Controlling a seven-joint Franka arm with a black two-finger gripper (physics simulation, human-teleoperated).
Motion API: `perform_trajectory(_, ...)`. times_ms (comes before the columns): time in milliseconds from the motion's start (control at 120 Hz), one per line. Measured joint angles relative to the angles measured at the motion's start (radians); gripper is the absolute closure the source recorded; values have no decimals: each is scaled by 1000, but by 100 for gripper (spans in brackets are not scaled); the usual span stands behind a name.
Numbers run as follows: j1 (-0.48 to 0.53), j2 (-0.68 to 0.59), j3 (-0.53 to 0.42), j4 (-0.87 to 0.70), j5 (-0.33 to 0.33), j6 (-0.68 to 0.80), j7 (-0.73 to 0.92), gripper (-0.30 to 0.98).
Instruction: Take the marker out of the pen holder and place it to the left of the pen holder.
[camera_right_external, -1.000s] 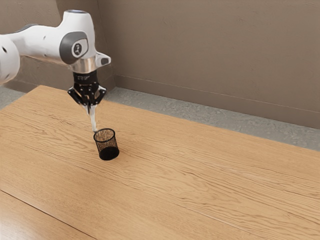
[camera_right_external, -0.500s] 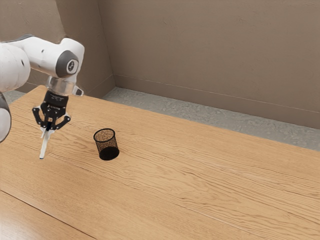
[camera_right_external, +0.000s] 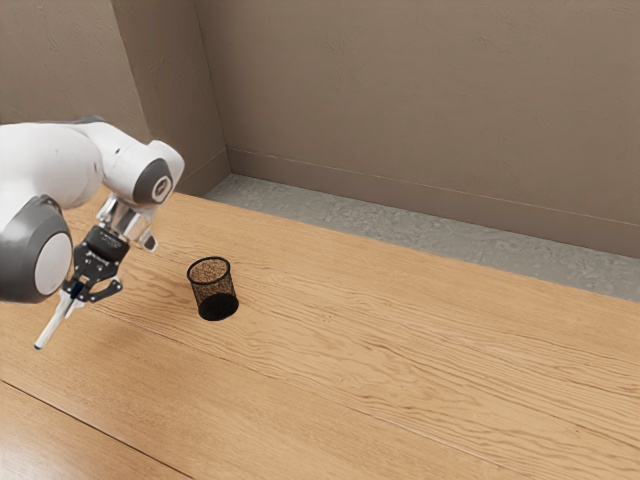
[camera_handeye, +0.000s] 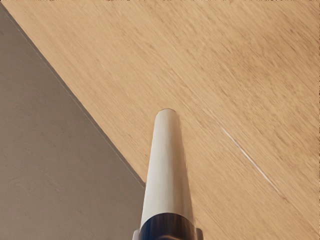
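In the exterior view, the gripper (camera_right_external: 73, 290) is closed on the white marker (camera_right_external: 53, 322), near the exterior view's left border. The marker's long axis slants from the fingertips down toward the lower left of that view, its free end pointing away from the black mesh pen holder (camera_right_external: 217, 308). The pen holder stands upright on the wooden table (camera_right_external: 400, 340), well apart on the exterior view's right of the gripper, and the marker is clear of it. Bare wood lies between them, with much more toward the exterior view's right. I judge the lift out done and the placing left; whether this spot counts as the holder's left, I can't say for sure. Laying it flat calls for lowering the hand with the marker tipped closer to level; set down on its end, it could topple or roll.

In the wrist view, the marker runs straight out from the hand, its dark blue band (camera_handeye: 167, 227) nearest the grip and its pale end over wood. A table edge (camera_handeye: 95, 119) passes slantwise beside and behind it, with a grey-brown surface (camera_handeye: 55, 135) beyond. Room looks greater on the wood side, so the release should favour that. I can't tell how high the free end is.
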Motion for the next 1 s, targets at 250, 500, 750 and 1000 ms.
perform_trajectory(250, 10, 0, 0, -15, -37, 49, 54, 67)
perform_trajectory(500, 6, -37, 0, -17, -87, 76, 97, 25)
perform_trajectory(750, -27, -373, -11, -71, -237, 232, 173, 10)
perform_trajectory(1000, -30, -446, -156, -61, -299, 476, 254, 5)
